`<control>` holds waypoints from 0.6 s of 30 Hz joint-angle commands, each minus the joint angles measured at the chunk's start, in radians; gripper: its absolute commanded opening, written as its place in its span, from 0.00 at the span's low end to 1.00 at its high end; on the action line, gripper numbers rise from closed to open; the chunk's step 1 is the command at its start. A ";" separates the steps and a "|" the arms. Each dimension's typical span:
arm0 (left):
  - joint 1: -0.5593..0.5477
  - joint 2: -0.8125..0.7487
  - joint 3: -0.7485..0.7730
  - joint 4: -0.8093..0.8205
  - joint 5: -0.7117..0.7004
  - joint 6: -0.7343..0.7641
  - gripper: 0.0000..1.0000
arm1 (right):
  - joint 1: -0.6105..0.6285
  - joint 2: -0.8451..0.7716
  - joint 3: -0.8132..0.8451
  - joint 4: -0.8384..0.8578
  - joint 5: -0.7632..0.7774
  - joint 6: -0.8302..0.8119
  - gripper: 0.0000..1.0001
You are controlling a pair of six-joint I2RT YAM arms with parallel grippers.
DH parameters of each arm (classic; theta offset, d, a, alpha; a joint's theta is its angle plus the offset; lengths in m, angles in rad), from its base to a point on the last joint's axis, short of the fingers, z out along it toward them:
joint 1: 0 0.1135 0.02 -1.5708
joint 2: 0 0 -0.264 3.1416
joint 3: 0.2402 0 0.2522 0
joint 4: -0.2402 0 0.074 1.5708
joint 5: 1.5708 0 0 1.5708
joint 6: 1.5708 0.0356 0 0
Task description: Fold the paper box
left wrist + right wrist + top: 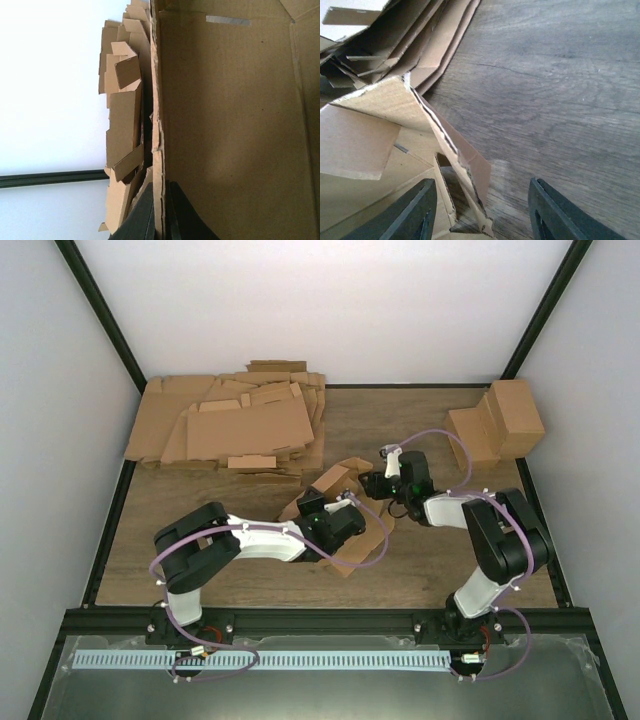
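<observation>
The paper box (333,480) is a partly folded brown die-cut piece on the wooden table, between the two arms. My left gripper (322,508) is shut on one upright wall of it. In the left wrist view the dark fingers (159,217) pinch the wall's corrugated edge, and the box's inner panel (235,125) fills the right side. My right gripper (372,483) is open at the box's right end. In the right wrist view a raised, creased flap (470,170) stands between the spread fingers (482,215), nearer the left one and touching neither.
A thick heap of flat brown cardboard sheets (235,420) lies at the back left, also in the left wrist view (125,115). Two finished cardboard cuboids (500,420) stand at the back right. Bare wood (560,90) lies right of the flap.
</observation>
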 commanded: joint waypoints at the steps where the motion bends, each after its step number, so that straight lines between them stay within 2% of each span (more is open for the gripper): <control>1: -0.010 -0.010 -0.009 0.032 -0.019 0.015 0.04 | -0.007 -0.006 0.009 0.080 -0.006 -0.028 0.51; 9: -0.016 -0.007 -0.010 0.041 -0.028 0.029 0.04 | 0.048 0.045 0.064 0.022 0.093 -0.050 0.47; 13: -0.017 -0.012 -0.010 0.041 -0.028 0.030 0.04 | 0.062 0.067 0.083 -0.002 0.136 -0.041 0.42; 15: -0.016 -0.011 -0.011 0.041 -0.029 0.033 0.04 | 0.074 0.067 0.083 -0.004 0.169 -0.043 0.37; 18: -0.016 -0.008 -0.010 0.042 -0.032 0.035 0.04 | 0.106 0.058 0.074 -0.008 0.234 -0.047 0.17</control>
